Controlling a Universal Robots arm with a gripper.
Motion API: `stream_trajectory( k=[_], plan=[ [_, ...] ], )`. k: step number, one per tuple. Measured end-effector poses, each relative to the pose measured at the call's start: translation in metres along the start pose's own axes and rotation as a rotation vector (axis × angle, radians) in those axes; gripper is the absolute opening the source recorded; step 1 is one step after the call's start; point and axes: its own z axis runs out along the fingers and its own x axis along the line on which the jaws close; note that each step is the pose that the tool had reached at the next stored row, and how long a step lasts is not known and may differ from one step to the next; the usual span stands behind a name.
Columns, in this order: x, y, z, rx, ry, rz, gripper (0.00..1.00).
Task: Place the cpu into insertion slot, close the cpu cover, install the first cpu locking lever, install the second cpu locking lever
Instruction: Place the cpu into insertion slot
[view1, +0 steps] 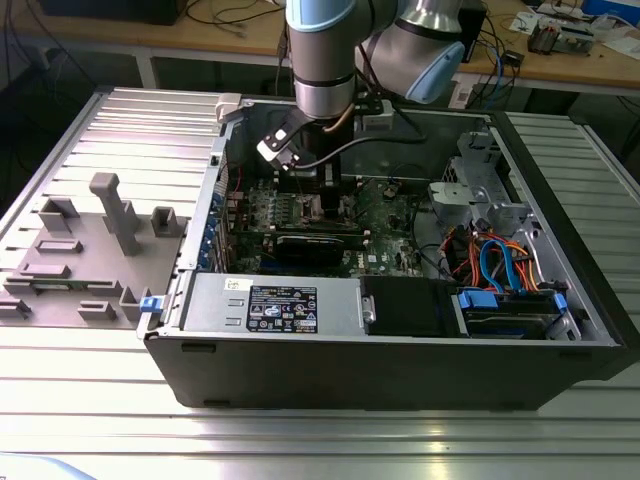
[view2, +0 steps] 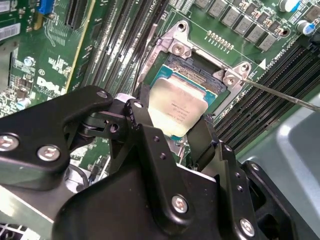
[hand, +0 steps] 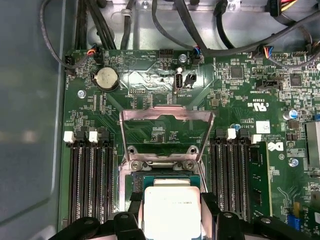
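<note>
My gripper (view2: 172, 125) is shut on the cpu (view2: 177, 107), its black fingers (view2: 137, 115) pressed against two opposite edges of the silver chip. The cpu (hand: 172, 210) sits right over the insertion slot (view2: 192, 70), whose dark centre shows past the chip's far edge. Whether the chip rests in the slot I cannot tell. The cpu cover (hand: 167, 112) stands flipped open behind the slot (hand: 165, 177). A thin metal locking lever (view2: 280, 95) sticks out sideways from the socket corner. In the exterior view the gripper (view1: 318, 195) reaches down into the open computer case onto the green motherboard (view1: 390, 215).
Long black memory slots (hand: 90, 185) flank the socket on both sides, one holding a memory stick (hand: 259, 185). A black graphics card (view1: 318, 245), the power supply (view1: 270, 305) and a drive bay with coloured cables (view1: 495, 265) crowd the case. Grey fixtures (view1: 110, 215) stand at the exterior view's left.
</note>
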Motion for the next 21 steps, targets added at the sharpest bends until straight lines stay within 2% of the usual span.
stream_trajectory(
  k=[4, 9, 21],
  plan=[
    [0.0009, -0.002, 0.0033, 0.0, -0.0005, 0.003, 0.54],
    [0.0055, -0.0027, 0.0071, -0.0007, 0.0, -0.001, 0.54],
    [0.0059, -0.0033, 0.0115, -0.0015, 0.0011, -0.008, 0.54]
  ],
)
